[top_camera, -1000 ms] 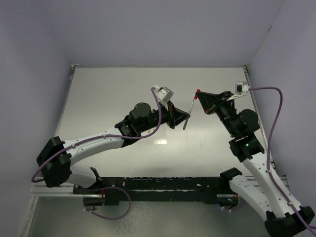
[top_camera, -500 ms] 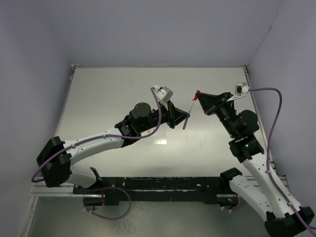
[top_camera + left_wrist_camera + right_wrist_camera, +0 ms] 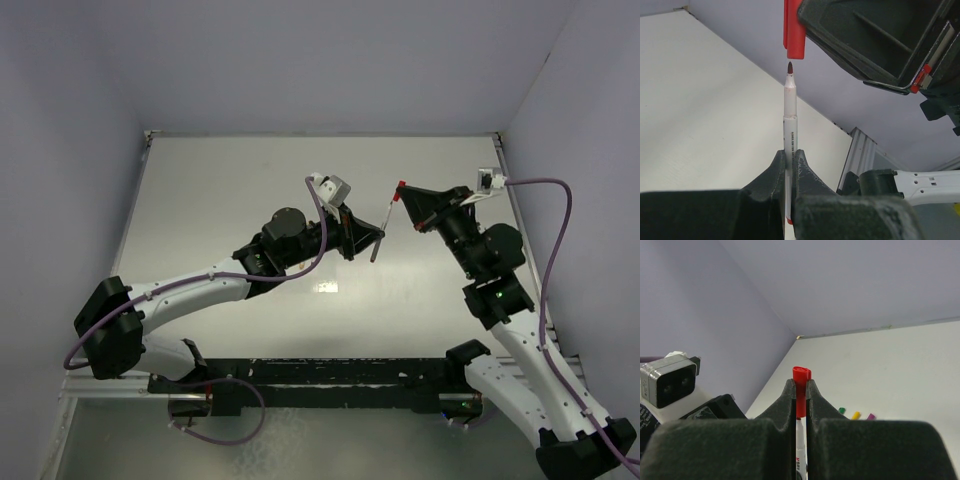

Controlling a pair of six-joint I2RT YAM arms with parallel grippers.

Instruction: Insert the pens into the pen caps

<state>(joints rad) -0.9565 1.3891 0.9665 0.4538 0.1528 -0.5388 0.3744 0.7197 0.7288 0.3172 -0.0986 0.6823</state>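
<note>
Top view: both arms are raised over the middle of the table (image 3: 230, 190), with their wrists turned towards each other.

- The left gripper (image 3: 789, 155) has its jaws pressed together on the lower barrel of a pen (image 3: 790, 115). The pen stands upright in the wrist view, dark red tip on top. Its bottom end is mostly hidden between the fingers, with only a speck of red showing below them.
- The right gripper (image 3: 800, 387) is clamped on the red cap (image 3: 801, 373). Only the cap's closed end shows above the fingertips, and the rest shows in the slot between the fingers.
- In the left wrist view the cap's open mouth hangs just above the pen tip. A thin gap shows between them, and they look roughly in line. The cap's upper part is cut off by the frame edge.
- In the right wrist view a strip of white barrel shows in the slot below the cap. The cap's lower end shows there too, just above the pen.
- From above, the pen is a thin slanted line and the cap a red dot. The gap between them is too small to judge.
- Far off on the table are a green bit (image 3: 841, 410), a yellow bit (image 3: 855, 415) and a purple bit (image 3: 871, 416) in a row. The right finger cuts off their lower ends, so I cannot tell whether they are caps or pens.
</note>
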